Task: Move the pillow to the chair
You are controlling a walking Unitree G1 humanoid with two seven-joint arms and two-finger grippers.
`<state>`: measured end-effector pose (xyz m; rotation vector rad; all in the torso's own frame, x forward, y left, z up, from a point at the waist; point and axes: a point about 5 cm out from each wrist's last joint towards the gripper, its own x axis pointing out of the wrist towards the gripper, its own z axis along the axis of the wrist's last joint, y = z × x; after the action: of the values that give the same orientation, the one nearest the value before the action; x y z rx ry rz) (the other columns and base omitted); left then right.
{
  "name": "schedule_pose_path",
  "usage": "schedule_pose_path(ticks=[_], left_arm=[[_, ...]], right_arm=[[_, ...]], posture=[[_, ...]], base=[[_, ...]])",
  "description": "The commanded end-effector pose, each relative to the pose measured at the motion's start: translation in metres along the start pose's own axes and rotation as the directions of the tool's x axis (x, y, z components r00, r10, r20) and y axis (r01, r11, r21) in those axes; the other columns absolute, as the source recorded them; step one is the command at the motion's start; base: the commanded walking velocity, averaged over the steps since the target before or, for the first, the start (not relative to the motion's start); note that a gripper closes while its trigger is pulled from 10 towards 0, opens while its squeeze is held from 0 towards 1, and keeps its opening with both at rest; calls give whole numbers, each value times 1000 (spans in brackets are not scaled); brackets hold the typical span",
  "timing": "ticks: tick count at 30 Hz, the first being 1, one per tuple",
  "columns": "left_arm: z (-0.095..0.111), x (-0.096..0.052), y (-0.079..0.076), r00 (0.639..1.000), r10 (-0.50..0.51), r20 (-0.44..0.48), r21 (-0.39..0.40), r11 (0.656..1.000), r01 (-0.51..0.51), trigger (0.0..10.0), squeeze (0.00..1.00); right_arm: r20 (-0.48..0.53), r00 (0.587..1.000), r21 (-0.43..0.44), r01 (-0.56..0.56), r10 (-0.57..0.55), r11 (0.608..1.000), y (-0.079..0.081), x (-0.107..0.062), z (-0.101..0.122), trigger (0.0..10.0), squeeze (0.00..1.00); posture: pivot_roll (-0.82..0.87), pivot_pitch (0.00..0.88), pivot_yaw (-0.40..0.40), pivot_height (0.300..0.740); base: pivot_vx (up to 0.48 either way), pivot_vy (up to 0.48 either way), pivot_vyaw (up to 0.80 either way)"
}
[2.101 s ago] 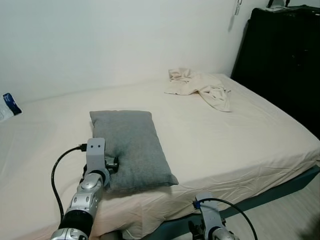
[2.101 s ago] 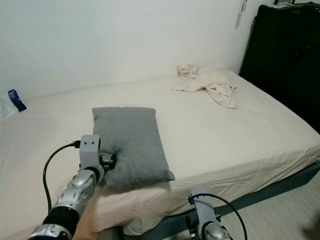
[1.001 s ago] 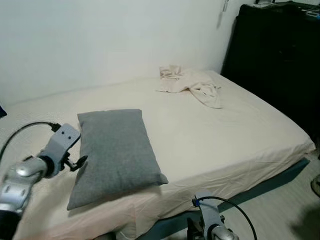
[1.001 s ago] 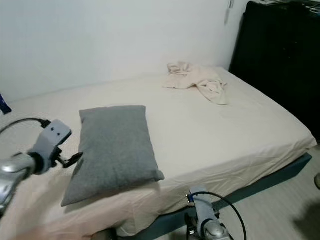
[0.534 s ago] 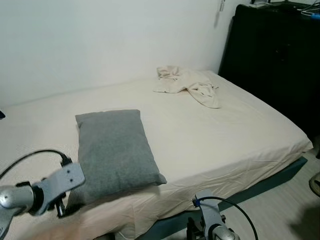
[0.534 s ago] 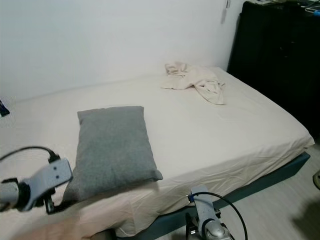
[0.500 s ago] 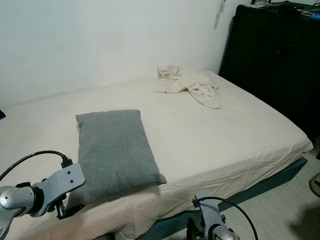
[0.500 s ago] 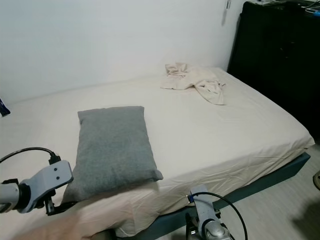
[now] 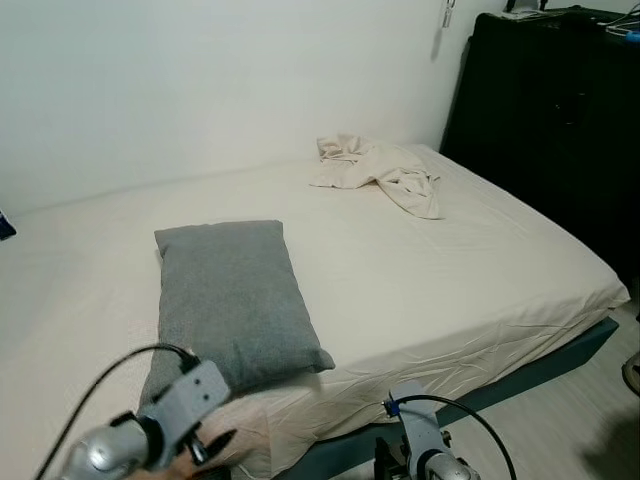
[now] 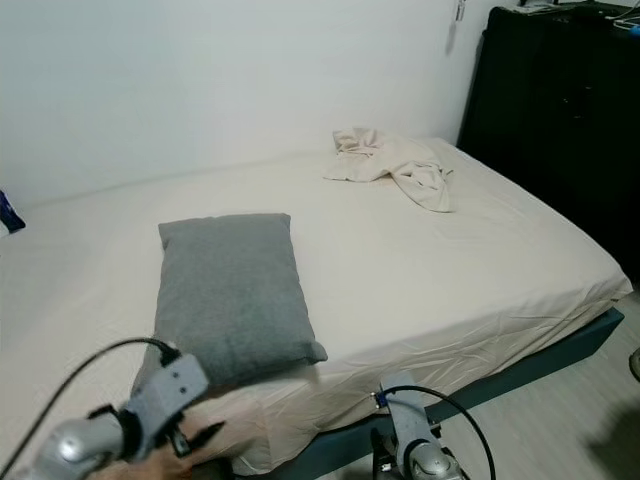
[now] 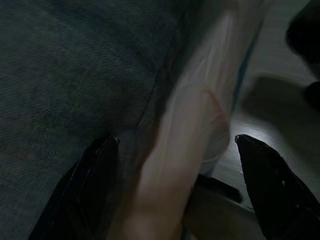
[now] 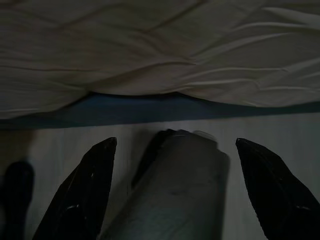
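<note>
Pillow (image 9: pixel 235 303): grey, lay flat on bed (image 9: pixel 480 270). Left tool (image 11: pixel 175 170) released, fingers spread at its near corner. Right tool (image 12: pixel 172 175) released, idle.

No readable text, labels, brands, numbers or signs anywhere. Blue-and-white packet (image 10: pixel 8 213) at far edge of bed (image 9: pixel 480 270) too small and cut off to make out any print. Plain grey pillow (image 9: pixel 232 300), plain black cabinet (image 9: pixel 560 120), no markings.
</note>
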<state>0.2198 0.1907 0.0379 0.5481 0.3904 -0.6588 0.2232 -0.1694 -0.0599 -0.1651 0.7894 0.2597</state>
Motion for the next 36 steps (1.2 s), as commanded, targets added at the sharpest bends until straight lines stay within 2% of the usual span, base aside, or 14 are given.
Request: schedule_pose_path(ticks=[1, 2, 4, 7, 11, 14, 20, 22, 25, 26, 30, 34, 35, 36], left_arm=[[-7, 0, 0, 999, 47, -20, 11, 999, -47, 10000, 0], [-7, 0, 0, 999, 47, -20, 11, 999, -47, 10000, 0], [-9, 3, 5, 989, 145, -12, 38, 989, -144, 10000, 0], [-13, 5, 9, 978, 209, -16, 43, 977, -208, 10000, 0], [-24, 10, 6, 964, 259, -51, 106, 962, -253, 10000, 0], [-28, 12, 3, 958, 281, -50, 126, 954, -273, 10000, 0], [-35, 12, 2, 924, 378, -54, 158, 917, -366, 10000, 0], [-35, 11, 2, 919, 392, -49, 159, 911, -380, 10000, 0], [-36, 6, 9, 878, 478, -25, 150, 870, -469, 10000, 0], [-36, 6, 9, 878, 478, -25, 150, 870, -469, 10000, 0], [-32, -1, 21, 808, 588, 35, 166, 794, -585, 10000, 0], [-27, -2, 23, 792, 607, 64, 129, 782, -609, 10000, 0], [-26, -4, 23, 788, 611, 78, 71, 785, -615, 10000, 0], [-26, -4, 23, 788, 611, 78, 71, 785, -615, 10000, 0]], right_arm=[[-68, 997, 17, -38, 39, 999, 8, -3, -19, 10000, 0], [-68, 997, 17, -38, 39, 999, 8, -3, -19, 10000, 0], [-69, 996, 9, -50, 50, 999, 10, -3, -19, 10000, 0], [-58, 996, 17, -69, 70, 997, 12, -3, -18, 10000, 0], [-41, 993, 15, -108, 109, 994, 16, -2, -15, 10000, 0], [-37, 991, 12, -127, 128, 992, 18, -2, -14, 10000, 0], [-41, 989, 0, -144, 144, 990, 21, -2, -15, 10000, 0], [-42, 989, -1, -145, 145, 989, 22, -2, -16, 10000, 0], [-45, 988, -5, -145, 145, 989, 21, -2, -16, 10000, 0], [-45, 988, -5, -145, 145, 989, 21, -2, -16, 10000, 0], [-48, 989, -12, -141, 140, 990, 19, -2, -17, 10000, 0], [-50, 989, -15, -143, 142, 990, 19, -2, -17, 10000, 0], [-53, 988, -23, -144, 142, 989, 20, -2, -17, 10000, 0], [-53, 988, -23, -144, 142, 989, 20, -2, -17, 10000, 0]], posture=[[-4, 31, -9, 569], [-4, 31, -9, 569], [-3, 29, -10, 569], [0, 27, -10, 569], [-1, 25, -7, 569], [-2, 26, -5, 569], [-6, 27, -4, 569], [-6, 28, -4, 569], [-7, 29, -4, 569], [-7, 29, -4, 569], [1, 35, -11, 569], [0, 36, -10, 569], [-1, 36, -12, 569], [-1, 36, -12, 569]], base=[[0, 0, 0], [0, 0, 0], [0, 0, 0], [0, 0, 0], [0, 0, 0], [0, 0, 0], [0, 0, 0], [0, 0, 0], [0, 0, 0], [0, 0, 0], [0, 0, 0], [0, 0, 0], [0, 0, 0], [0, 0, 0]])
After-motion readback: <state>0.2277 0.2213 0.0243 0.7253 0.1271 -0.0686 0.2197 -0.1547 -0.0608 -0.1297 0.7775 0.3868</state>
